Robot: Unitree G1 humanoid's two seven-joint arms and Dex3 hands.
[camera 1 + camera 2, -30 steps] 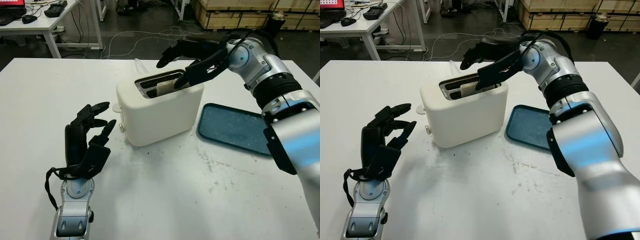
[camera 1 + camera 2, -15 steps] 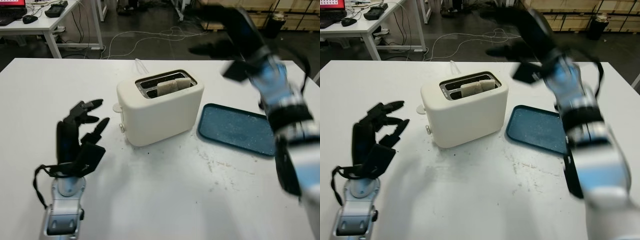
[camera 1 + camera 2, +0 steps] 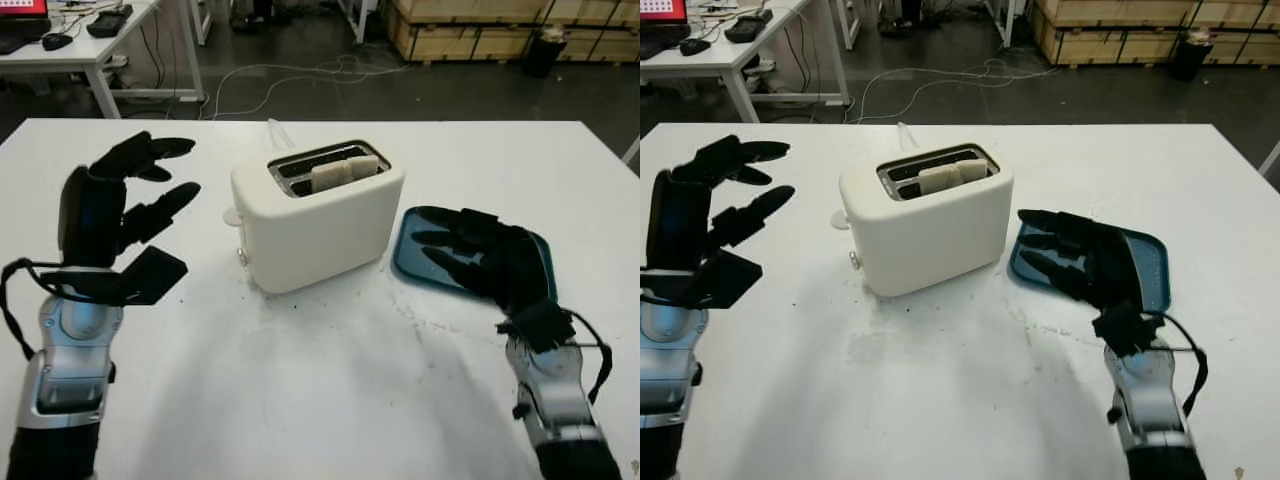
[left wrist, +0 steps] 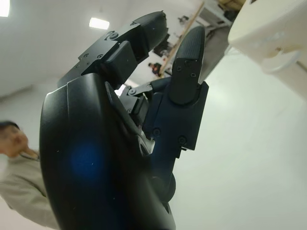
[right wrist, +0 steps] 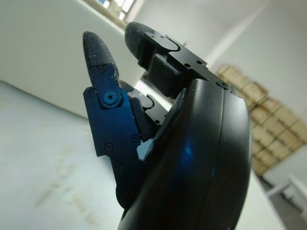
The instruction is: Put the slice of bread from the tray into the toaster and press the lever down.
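Observation:
A cream toaster (image 3: 318, 212) stands mid-table with a slice of bread (image 3: 337, 174) sticking up out of its front slot. Its small lever knob (image 3: 241, 257) is on the end facing my left hand. To the right lies the blue tray (image 3: 535, 258), bare. My left hand (image 3: 125, 215) is raised above the table to the left of the toaster, open, holding nothing. My right hand (image 3: 478, 255) is low over the tray, open, holding nothing. An edge of the toaster (image 4: 268, 33) appears in the left wrist view beyond my fingers (image 4: 189, 72).
The white table (image 3: 330, 390) carries dark specks in front of the toaster. A thin white cord (image 3: 277, 131) runs off behind the toaster. Beyond the far edge are a desk (image 3: 90, 40), floor cables and stacked crates. A person (image 4: 19, 172) shows in the left wrist view.
My right hand has left the toaster top, swung out high and come down over the tray, leaving the bread in the slot. My left hand has risen higher beside the toaster.

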